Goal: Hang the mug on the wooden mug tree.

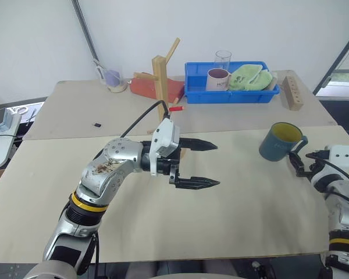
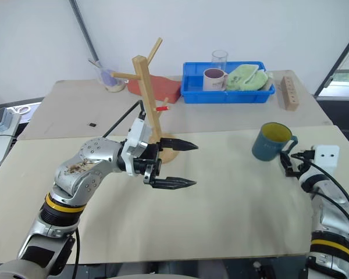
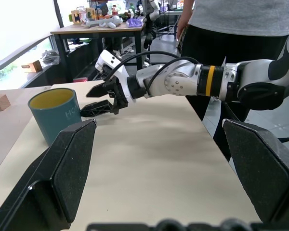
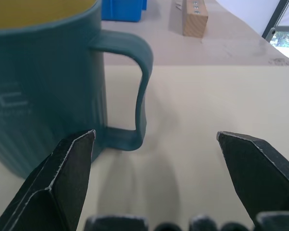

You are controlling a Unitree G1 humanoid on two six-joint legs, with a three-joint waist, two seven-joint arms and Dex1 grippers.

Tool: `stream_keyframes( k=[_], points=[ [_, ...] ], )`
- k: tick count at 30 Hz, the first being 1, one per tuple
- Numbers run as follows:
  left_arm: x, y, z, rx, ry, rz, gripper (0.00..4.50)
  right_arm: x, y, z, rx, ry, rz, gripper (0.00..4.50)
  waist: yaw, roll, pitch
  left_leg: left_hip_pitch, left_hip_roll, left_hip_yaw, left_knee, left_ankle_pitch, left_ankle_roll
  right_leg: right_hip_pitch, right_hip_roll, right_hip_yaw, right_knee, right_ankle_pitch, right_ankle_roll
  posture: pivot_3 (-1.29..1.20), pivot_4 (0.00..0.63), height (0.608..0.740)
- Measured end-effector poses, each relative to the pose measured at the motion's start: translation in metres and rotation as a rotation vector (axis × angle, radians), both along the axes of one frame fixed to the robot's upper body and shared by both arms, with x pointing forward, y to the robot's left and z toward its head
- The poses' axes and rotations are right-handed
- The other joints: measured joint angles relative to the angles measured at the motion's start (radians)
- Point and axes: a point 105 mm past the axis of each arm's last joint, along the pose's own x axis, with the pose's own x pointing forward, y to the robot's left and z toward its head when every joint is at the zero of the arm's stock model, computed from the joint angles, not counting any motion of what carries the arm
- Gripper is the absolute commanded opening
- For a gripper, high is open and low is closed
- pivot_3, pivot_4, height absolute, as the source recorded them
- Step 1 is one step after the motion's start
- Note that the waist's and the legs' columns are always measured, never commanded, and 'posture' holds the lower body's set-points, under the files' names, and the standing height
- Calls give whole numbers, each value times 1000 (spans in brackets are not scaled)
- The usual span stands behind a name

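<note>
- the mug (image 1: 282, 141) stands upright on the desk (image 1: 238, 221), well right of the wooden mug tree (image 2: 149, 104) — nothing visible inside it.
- blue bin (image 1: 231, 93) behind the mug tree holds a white mug (image 1: 217, 79) and green cloth (image 1: 250, 77).
- right gripper (image 4: 156, 144) released, fingers spread at the mug's handle.
- left gripper (image 1: 205, 164) released — beside the mug tree.

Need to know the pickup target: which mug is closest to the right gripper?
The teal-blue mug with yellow interior, right before the right gripper; the white mug sits in the blue bin.

mug (image 4: 43, 82) print possibly letters, cropped
</note>
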Motion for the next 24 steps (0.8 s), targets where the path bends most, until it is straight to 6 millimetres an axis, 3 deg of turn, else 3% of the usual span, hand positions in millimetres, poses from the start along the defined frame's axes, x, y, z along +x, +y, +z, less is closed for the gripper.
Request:
stream_keyframes(
  k=[14,18,24],
  points=[
    [0,0,0,5,-3,4,4500,15,-8,1,10,-22,-33,4478,-1,0,0,0,0,0,0,0,0,0,0,0,0,0,0,0,150,724],
    [1,1,0,8,-7,5,4500,22,-4,2,29,-26,-17,3406,-1,0,0,0,0,0,0,0,0,1,0,0,0,0,0,0,150,724],
    [2,0,2,20,-27,12,4500,32,1,2,56,-28,13,1282,0,0,0,0,0,0,0,0,0,1,0,0,-1,0,0,0,150,724]
  ],
)
